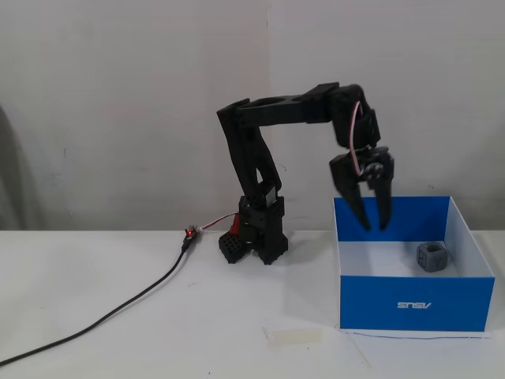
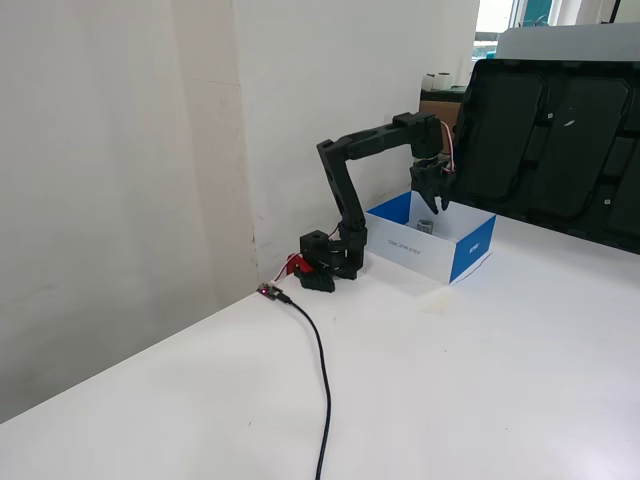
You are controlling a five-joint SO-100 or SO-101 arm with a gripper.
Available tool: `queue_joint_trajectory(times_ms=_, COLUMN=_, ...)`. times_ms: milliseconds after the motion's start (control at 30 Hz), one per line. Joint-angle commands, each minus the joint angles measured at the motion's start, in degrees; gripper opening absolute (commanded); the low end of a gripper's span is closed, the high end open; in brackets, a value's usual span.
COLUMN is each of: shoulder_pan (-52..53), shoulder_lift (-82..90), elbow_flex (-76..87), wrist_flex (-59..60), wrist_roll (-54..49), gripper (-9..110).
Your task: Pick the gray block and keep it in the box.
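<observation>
The gray block [image 1: 432,257] lies on the white floor inside the blue box [image 1: 414,304], toward its right side in a fixed view. It also shows small inside the box [image 2: 470,250] in the other fixed view [image 2: 425,226]. My black gripper [image 1: 375,227] hangs over the box's left part, fingers pointing down, open and empty. It is above and to the left of the block, not touching it. In the other fixed view the gripper [image 2: 436,208] sits above the box's far side.
The arm's base [image 1: 256,237] stands left of the box on the white table. A black cable [image 1: 118,304] runs from the base to the front left. A strip of pale tape [image 1: 293,335] lies before the box. A large black panel [image 2: 560,150] stands behind the box.
</observation>
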Motion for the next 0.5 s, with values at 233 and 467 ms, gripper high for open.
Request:
queue_joint_trajectory(times_ms=233, shoulder_pan=29.36, shoulder_lift=8.09, elbow_flex=0.26, wrist_flex=-2.99, wrist_roll=-8.17, gripper=3)
queue_joint_trajectory(times_ms=467, shoulder_pan=46.41, shoulder_lift=11.07, elbow_flex=6.68, wrist_flex=-8.88, wrist_roll=-9.93, gripper=3)
